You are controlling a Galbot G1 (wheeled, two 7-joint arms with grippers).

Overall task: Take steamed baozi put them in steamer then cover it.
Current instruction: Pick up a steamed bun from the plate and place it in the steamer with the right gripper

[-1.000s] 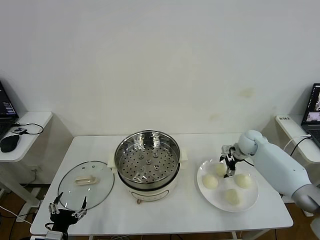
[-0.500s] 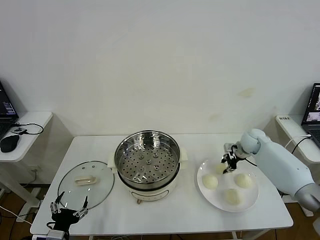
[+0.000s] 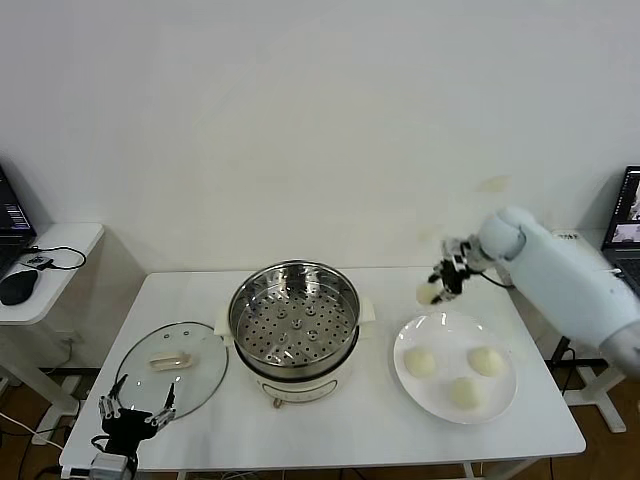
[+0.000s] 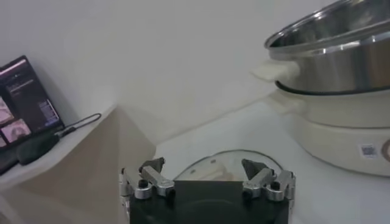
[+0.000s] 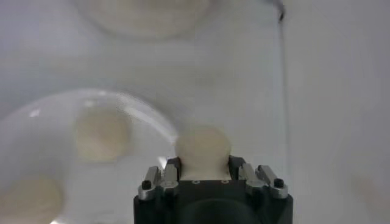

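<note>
The steamer (image 3: 295,330) stands between the cover (image 3: 172,368) on its left and the plate (image 3: 457,368) holding three baozi (image 3: 454,372).

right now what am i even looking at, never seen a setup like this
A two-armed robot at a white table. One picture looks down from its head; the other two come from cameras on its wrists. On the table stand a steel steamer, its glass lid lying beside it, and a plate with three buns. The right gripper is shut on a fourth bun, lifted above the table between plate and steamer. The left gripper waits open near the lid, at the table's front edge.
</note>
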